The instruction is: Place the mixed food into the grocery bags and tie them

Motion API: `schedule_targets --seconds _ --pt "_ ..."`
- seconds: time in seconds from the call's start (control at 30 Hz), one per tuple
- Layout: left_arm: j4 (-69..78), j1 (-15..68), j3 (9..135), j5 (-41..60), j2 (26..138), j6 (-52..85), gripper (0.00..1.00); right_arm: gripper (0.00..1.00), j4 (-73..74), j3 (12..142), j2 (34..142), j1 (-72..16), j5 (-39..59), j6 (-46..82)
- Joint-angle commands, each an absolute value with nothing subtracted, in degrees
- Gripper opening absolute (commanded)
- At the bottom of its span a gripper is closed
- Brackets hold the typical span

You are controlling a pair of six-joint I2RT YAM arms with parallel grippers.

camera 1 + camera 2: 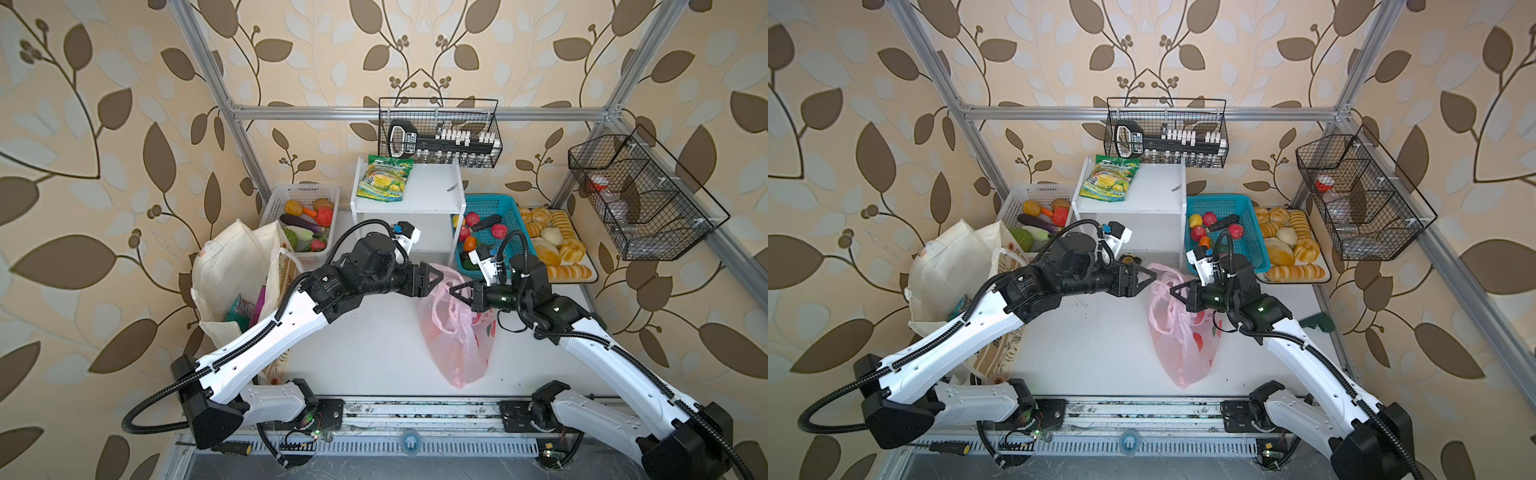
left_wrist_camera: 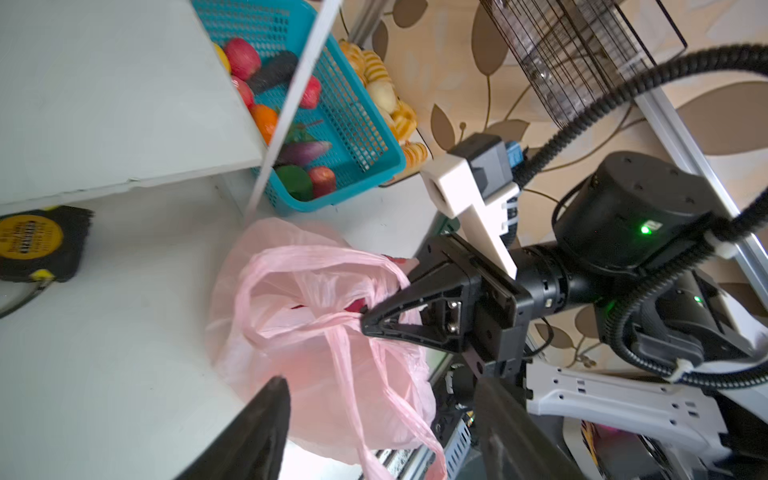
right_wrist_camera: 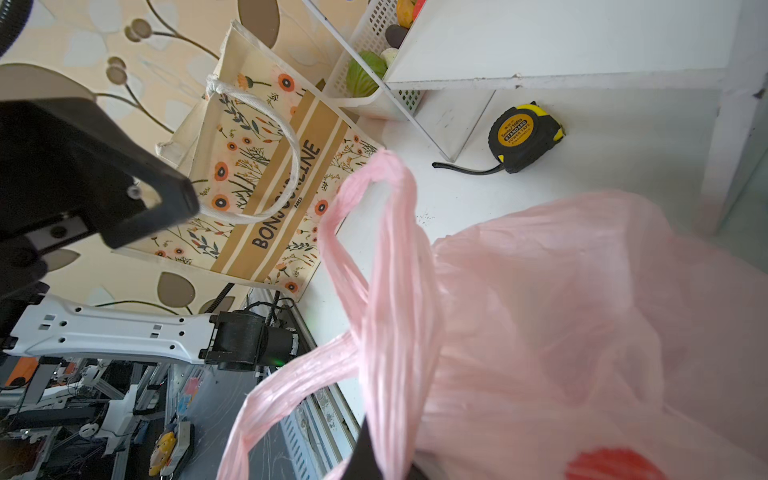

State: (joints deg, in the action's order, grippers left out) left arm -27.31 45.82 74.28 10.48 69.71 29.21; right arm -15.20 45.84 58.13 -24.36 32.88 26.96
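On tabletop (image 1: 365, 340), our right pincer (image 1: 454, 291) grips pink bag (image 1: 457, 345) by a loop (image 2: 320, 318); left pincer (image 1: 436, 277) open. Thin & soft: we'd grab loops.

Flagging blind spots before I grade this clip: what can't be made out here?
- pink bag contents: only reddish blurs through the film, in every view.
- canvas tote contents: only bits of teal and purple show in the top views.
- left hand: whether it touches the bag; fingers blurred, cut by the left wrist view's edge.
- right hand: fingertips mostly under the bag in the right wrist view.

Crinkled plastic bag (image 1: 454, 353), matt cloth tote (image 1: 226, 266)
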Motion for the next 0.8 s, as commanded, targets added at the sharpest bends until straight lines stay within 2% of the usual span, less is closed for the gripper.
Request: schedule_targets --seconds 0.0,0.33,0.47,0.57,0.6,0.67,0.77 --pt "-31.1 43.9 72.7 2.4 71.1 31.6 0.64 0.02 -14.2 45.6 57.1 -24.3 33.9 27.1" --pt "-23.8 39.4 70.7 12.6 76.0 35.8 0.63 0.02 -14.0 45.6 56.9 -24.7 34.2 27.3" --pt "-16.6 37.5 69.8 18.7 77.3 39.1 0.64 0.02 -14.2 45.6 57.0 -24.7 34.2 27.3" --pt "-15.2 37.5 69.6 20.0 78.3 39.9 0.51 0.02 -14.1 45.6 57.1 -24.7 34.2 27.5" --pt "-15.9 37.4 69.9 20.2 78.9 39.9 0.41 0.02 -14.0 45.6 57.1 -24.7 34.2 27.5" --pt "-17.0 37.4 69.7 21.7 79.8 39.9 0.27 0.02 -13.8 45.6 57.2 -24.7 34.3 27.6" --pt "-16.6 37.4 68.2 24.7 80.2 39.9 0.11 0.02 -13.6 45.6 57.3 -24.7 34.4 27.8"
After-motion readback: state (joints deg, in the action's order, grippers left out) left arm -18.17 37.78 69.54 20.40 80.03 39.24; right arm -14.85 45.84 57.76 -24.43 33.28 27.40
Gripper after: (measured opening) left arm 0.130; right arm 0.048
